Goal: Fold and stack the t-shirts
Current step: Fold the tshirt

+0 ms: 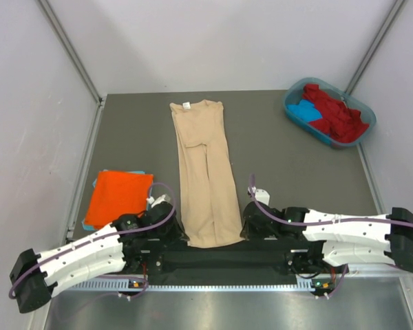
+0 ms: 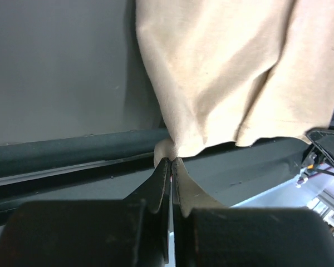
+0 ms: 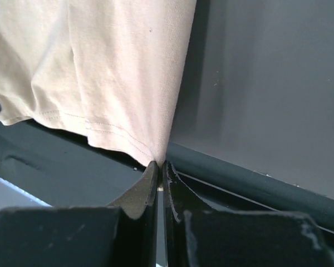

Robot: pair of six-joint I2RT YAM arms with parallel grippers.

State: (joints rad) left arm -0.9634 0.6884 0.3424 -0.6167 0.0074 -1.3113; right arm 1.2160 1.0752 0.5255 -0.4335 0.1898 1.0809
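The dark grey desk (image 1: 275, 151) is occupied down its middle by a beige-tan cotton t-shirt (image 1: 203, 172). It lies as a long narrow strip, collar at 12 o'clock and hem at 6 o'clock, where the hem hangs slightly over the near edge.

At 2 o'clock a teal-blue oval plastic tub (image 1: 292, 110) is seen, in which crumpled red t-shirts (image 1: 337, 113) and a bright blue t-shirt (image 1: 304, 110) are heaped. At 8 o'clock a folded orange t-shirt (image 1: 118, 194) is laid on a pale blue one, of which only an edge shows.

The left hand (image 2: 168, 164) is pressed together on the hem's left corner, and the right hand (image 3: 159, 166) is clamped likewise on the right corner. The shirt thus stretches away from both hands toward 12 o'clock.

The step in hand is judged to be the crosswise fold of the strip. For the next move, both corners would need to be lifted evenly and carried toward the small white neck label (image 1: 186, 106), with the hem kept level so that the edges are matched.
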